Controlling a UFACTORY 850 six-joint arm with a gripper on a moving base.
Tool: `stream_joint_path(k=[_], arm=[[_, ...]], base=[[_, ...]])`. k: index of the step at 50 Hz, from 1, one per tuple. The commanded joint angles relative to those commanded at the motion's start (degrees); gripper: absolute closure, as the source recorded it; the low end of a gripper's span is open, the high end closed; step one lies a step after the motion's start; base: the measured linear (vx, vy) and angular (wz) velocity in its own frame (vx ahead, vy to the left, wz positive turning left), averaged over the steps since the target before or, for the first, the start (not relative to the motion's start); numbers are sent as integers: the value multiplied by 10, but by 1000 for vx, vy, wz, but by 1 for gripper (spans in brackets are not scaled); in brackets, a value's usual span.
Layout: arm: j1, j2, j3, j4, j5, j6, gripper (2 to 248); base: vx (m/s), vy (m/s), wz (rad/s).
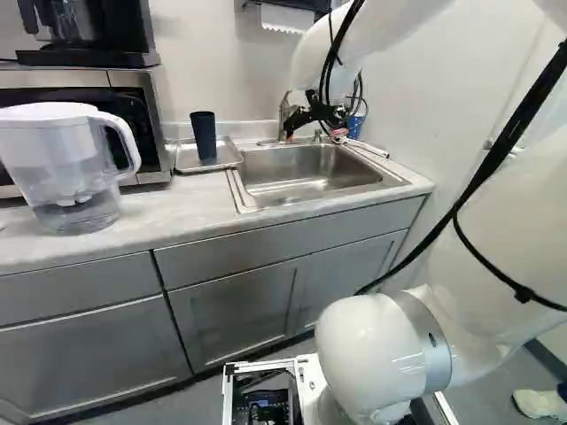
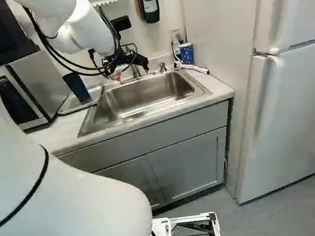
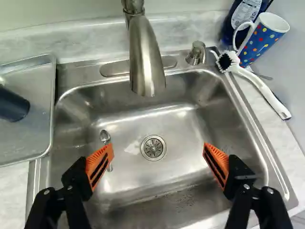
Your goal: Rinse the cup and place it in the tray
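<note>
In the right base view my gripper (image 2: 131,72) is over the back of the sink (image 2: 144,111), near the faucet. The wrist view shows the gripper (image 3: 158,160) open, orange pads wide apart, with only the sink basin and drain beneath. A dark blue cup (image 1: 204,135) stands upright in the metal tray (image 1: 232,158) left of the sink in the left base view. The wrist view has the same cup (image 3: 13,105) on the tray (image 3: 28,138), off to the gripper's side and partly cut off. The faucet (image 3: 145,62) reaches over the basin ahead of the gripper.
A spoon (image 3: 105,137) lies in the basin. Beyond the sink's far corner are a polka-dot mug (image 3: 262,40), a dish brush (image 3: 259,86) and a blue bottle (image 3: 245,14). A water pitcher (image 1: 71,168) and microwave (image 1: 146,106) stand on the counter; a fridge (image 2: 302,105) is at right.
</note>
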Motion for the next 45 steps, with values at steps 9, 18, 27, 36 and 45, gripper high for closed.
stream_joint_path(k=[9,18,27,36,45], arm=[[0,0,0,0,0,0,3],[0,0,0,0,0,0,3],[0,0,0,0,0,0,3],[0,0,0,0,0,0,3],[0,0,0,0,0,0,3]], base=[[0,0,0],[-24,4,-6],[-27,14,-5],[-76,31,1],[-105,33,8]])
